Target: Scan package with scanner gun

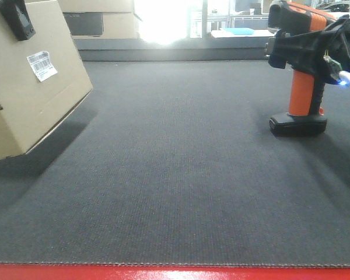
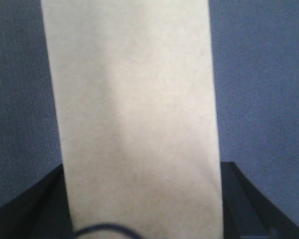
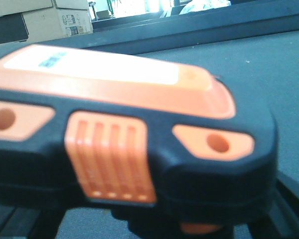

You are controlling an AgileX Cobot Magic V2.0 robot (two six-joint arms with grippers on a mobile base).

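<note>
The package (image 1: 29, 87), a plain brown cardboard box, hangs tilted at the far left with its small white barcode label (image 1: 41, 65) facing the middle. My left gripper (image 1: 14, 17) is shut on its top edge. In the left wrist view the package (image 2: 134, 99) fills the gap between both dark fingers (image 2: 30, 209). The scanner gun (image 1: 303, 87) stands at the right, with its orange handle upright and its flat black foot (image 1: 297, 124) at mat level. My right gripper (image 1: 306, 49) is shut on it just under the head. The black-and-orange head (image 3: 119, 129) fills the right wrist view.
Dark grey mat (image 1: 175, 175) covers the table between the two arms. A raised ledge (image 1: 175, 49) runs along the back. Wider cardboard boxes with a dark panel (image 1: 99, 20) sit behind it. A red strip (image 1: 175, 273) marks the near edge.
</note>
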